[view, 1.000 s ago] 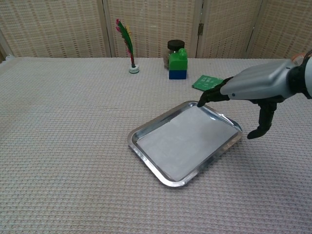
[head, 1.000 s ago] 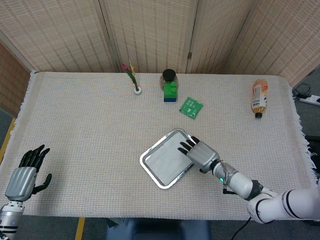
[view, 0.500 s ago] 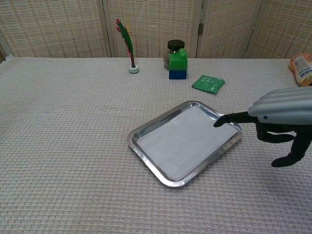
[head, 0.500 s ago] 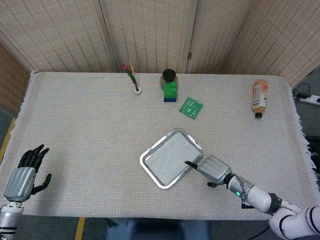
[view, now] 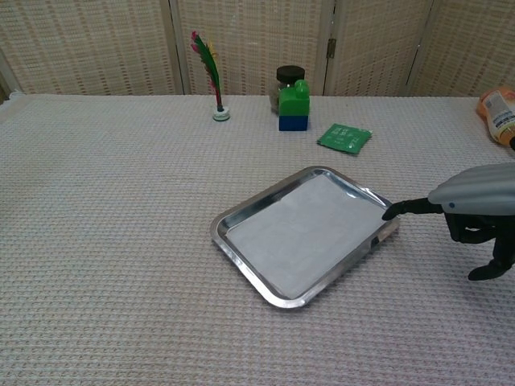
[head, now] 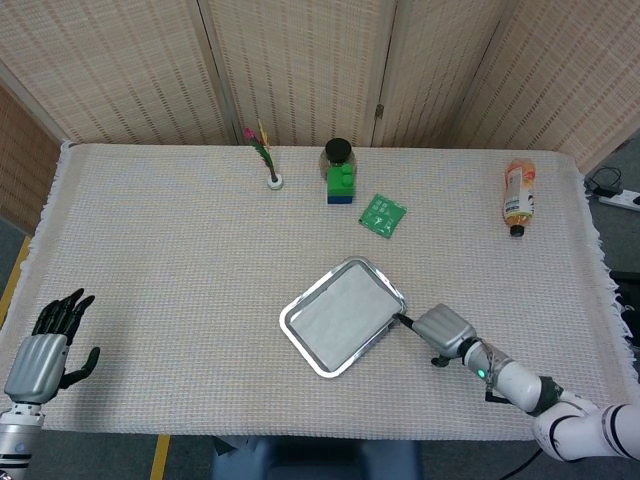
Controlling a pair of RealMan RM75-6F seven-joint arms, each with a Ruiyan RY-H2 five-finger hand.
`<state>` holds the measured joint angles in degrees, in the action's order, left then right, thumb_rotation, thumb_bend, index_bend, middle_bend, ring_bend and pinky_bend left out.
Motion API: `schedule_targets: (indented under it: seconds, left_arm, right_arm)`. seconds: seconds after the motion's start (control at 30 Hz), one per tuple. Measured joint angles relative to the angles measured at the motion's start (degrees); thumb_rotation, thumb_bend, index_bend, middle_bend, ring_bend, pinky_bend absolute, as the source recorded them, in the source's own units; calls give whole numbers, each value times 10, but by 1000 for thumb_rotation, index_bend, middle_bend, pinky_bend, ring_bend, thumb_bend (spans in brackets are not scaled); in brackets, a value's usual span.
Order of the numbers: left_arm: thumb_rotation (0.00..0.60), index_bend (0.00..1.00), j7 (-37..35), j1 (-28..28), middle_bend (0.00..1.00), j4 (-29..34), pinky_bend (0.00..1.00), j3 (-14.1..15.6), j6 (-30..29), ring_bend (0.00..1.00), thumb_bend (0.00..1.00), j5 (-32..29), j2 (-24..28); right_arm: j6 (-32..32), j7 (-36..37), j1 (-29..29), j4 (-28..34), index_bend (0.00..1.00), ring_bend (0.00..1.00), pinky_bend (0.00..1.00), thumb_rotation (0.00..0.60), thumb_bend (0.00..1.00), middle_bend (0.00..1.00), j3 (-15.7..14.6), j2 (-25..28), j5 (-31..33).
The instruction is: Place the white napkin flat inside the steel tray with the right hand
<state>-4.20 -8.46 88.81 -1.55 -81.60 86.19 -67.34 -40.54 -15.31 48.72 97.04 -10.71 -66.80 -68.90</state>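
Note:
The steel tray lies near the table's front middle, turned at an angle. The white napkin lies flat inside it, covering most of the floor. My right hand hovers just off the tray's right edge, only the index finger stretched out toward the rim, holding nothing. Its dark fingertip is close to the rim. My left hand hovers at the table's front left corner, fingers spread, far from the tray; the chest view does not show it.
At the back stand a small vase with a feather, a dark jar behind a green and blue block. A green packet lies behind the tray. An orange bottle lies at the back right.
My right hand has drawn back from over the tray's far corner to the right and toward me, off the tray. The napkin stays flat inside. The left hand has barely moved.

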Motion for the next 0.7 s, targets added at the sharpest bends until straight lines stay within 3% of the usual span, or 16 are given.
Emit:
schedule_targets:
  seconds: [0.27,0.7]
  left_arm:
    - [600,0,-1,-2,0,-3,0,-1,6,0,497,-4,-2]
    - [600,0,-4,0,0,0,0,-1,1,0,498,-1,2]
  right_arm:
    - [33,8,-2,-34,0,939,953,600,290,963,14,-24,5]
    - [66,12,5,-40,0,934,953,600,291,963,34,-44,11]
